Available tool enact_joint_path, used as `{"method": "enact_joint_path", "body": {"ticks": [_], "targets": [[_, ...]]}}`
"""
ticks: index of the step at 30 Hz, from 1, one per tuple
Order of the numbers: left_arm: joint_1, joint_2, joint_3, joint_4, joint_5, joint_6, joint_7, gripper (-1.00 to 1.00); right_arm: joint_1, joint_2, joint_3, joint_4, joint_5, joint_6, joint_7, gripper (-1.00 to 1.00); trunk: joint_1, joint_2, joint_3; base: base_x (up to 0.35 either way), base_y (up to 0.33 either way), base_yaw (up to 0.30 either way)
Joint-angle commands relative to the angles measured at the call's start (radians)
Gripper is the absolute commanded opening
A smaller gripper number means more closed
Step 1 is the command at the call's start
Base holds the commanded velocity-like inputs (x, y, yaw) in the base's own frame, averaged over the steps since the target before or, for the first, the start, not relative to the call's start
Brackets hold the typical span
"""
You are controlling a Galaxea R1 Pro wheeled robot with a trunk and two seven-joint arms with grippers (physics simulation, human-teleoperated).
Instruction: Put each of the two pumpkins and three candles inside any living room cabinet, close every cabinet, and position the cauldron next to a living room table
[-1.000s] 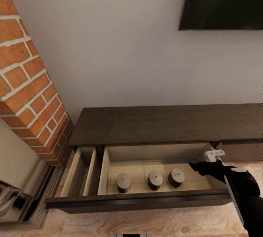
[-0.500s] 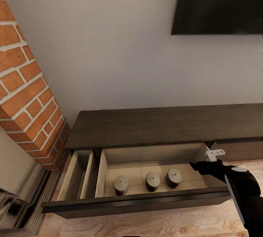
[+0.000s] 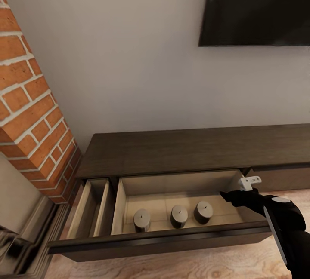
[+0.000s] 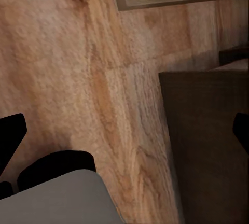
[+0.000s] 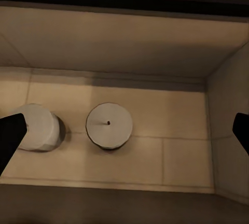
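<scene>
Right pincer (image 5: 124, 130) spread wide, empty, above the cabinet (image 3: 172, 150) drawer. Three candles (image 3: 179, 216) standing in that drawer, below the pincer.

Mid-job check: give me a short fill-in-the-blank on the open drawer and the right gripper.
1. The open drawer holds ____ candles.
2. The candles stand in a ____.
3. The right gripper is open over the drawer's ____ end.
4. The TV hangs on the ____.

Missing words: three; row; right; wall

Glossy black right arm (image 3: 275, 210) with a grey strip and small white bracket (image 3: 249, 182).
</scene>
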Motion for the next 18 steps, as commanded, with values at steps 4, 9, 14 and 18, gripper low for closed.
{"method": "enact_joint_path", "body": {"ticks": [4, 9, 14, 18], "targets": [[0.007, -0.008, 0.008, -0.100, 0.000, -0.023, -0.064, 1.00, 0.001, 0.000, 0.001, -0.001, 0.011, 0.003, 0.011, 1.00, 0.000, 0.000, 0.006, 0.000, 0.000, -0.003], [0.010, -0.010, -0.014, -0.234, -0.072, -0.028, -0.115, 1.00, -0.004, 0.000, 0.002, 0.000, 0.011, 0.003, 0.011, 1.00, 0.000, 0.000, 0.011, 0.000, 0.000, 0.000], [0.010, -0.002, -0.188, -0.264, -0.146, -0.037, -0.117, 1.00, -0.004, 0.000, 0.003, 0.000, 0.011, 0.003, 0.011, 1.00, 0.000, 0.000, 0.013, 0.000, 0.000, 0.000], [0.010, 0.000, -0.221, -0.260, -0.159, -0.040, -0.113, 1.00, -0.005, 0.000, 0.004, 0.000, 0.011, 0.003, 0.011, 1.00, 0.000, 0.000, 0.013, -0.002, 0.000, 0.000]]}}
